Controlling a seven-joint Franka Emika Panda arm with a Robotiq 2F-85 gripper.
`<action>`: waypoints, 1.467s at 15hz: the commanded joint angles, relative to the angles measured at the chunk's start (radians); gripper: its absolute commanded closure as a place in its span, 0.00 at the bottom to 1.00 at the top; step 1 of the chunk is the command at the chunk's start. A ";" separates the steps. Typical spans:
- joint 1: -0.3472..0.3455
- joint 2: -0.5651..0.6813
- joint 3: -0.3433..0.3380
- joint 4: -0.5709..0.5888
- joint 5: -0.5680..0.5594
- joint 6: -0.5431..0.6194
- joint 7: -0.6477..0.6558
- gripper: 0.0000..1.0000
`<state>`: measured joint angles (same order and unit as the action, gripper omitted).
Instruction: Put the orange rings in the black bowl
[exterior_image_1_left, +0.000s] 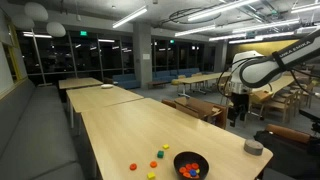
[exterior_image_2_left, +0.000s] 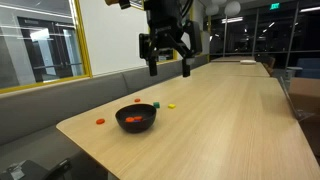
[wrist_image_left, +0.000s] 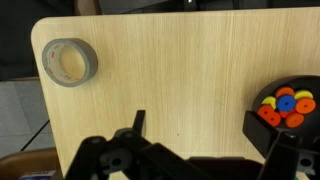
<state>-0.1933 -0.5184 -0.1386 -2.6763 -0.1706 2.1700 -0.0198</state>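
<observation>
I have the hand (exterior_image_2_left: 169, 70) hanging in the air above the counter (exterior_image_2_left: 235, 125), well clear of the wood, with its two fingers (exterior_image_2_left: 152, 68) spread wide and nothing between them. In the wrist view the hand (wrist_image_left: 190, 165) fills the lower edge, equally agape.

The black bowl (exterior_image_2_left: 136, 126) sits near the counter's end, down at about 7 o'clock from the hand in an exterior view. Some of the orange rings (exterior_image_2_left: 135, 118) lie inside it. The wrist view shows the bowl (wrist_image_left: 253, 125) at 3 o'clock, cut by the frame edge, holding orange rings (wrist_image_left: 270, 116) mixed with yellow and blue pieces.

One orange ring (exterior_image_2_left: 101, 122) rests on the wood at 9 o'clock from the bowl, apart from it. In an exterior view I count two loose orange ones (exterior_image_1_left: 133, 167), the second (exterior_image_1_left: 163, 149) at 12 o'clock from the bowl (exterior_image_1_left: 178, 166), among small yellow pieces (exterior_image_1_left: 152, 176).

A grey roll of tape (wrist_image_left: 88, 55) stands at 10 o'clock in the wrist view, near a corner of the counter.
</observation>
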 joint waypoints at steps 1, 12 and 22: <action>-0.002 0.000 0.002 0.003 0.001 -0.002 -0.001 0.00; 0.140 -0.032 0.060 -0.038 0.132 0.051 -0.016 0.00; 0.522 0.048 0.173 -0.061 0.464 0.230 -0.224 0.00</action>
<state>0.2444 -0.5073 0.0198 -2.7351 0.2196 2.3363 -0.1485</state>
